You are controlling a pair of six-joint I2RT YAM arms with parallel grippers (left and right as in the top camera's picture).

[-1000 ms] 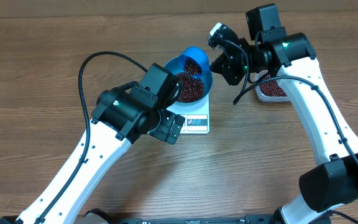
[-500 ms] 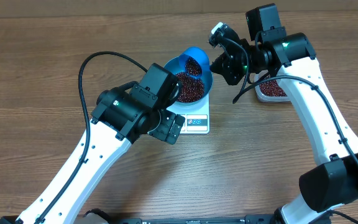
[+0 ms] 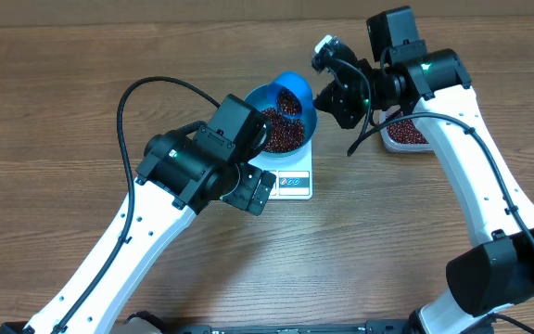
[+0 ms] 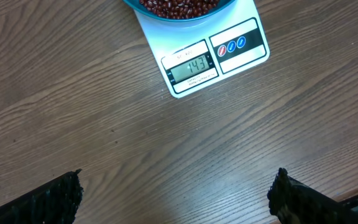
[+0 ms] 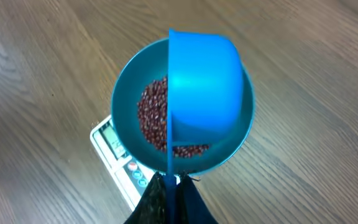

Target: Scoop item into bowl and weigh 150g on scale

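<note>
Wood table [image 3: 54, 83]: scoop [image 5: 204, 93] barely moved, tipped over bowl [image 5: 124, 93] on scale [image 4: 160, 34]; display [image 4: 192, 65] 143, few beans [image 5: 151, 118] more needed. Right gripper [image 5: 169, 190] pinches scoop handle; left gripper [image 4: 176, 198] wide, empty.

The right hand [image 5: 171, 188] sits at the bottom of the view, its dark fingers pressed together on the thin handle of a blue scoop [image 5: 204, 87]. The scoop is tipped on its side above the bowl [image 5: 122, 118], its mouth turned leftward, and it hides the bowl's right half. Dark red beans [image 5: 153, 118] lie in the bowl. A corner of the white scale [image 5: 114, 149] shows under the bowl, its display unreadable, on the wooden desk [image 5: 42, 74].
</note>
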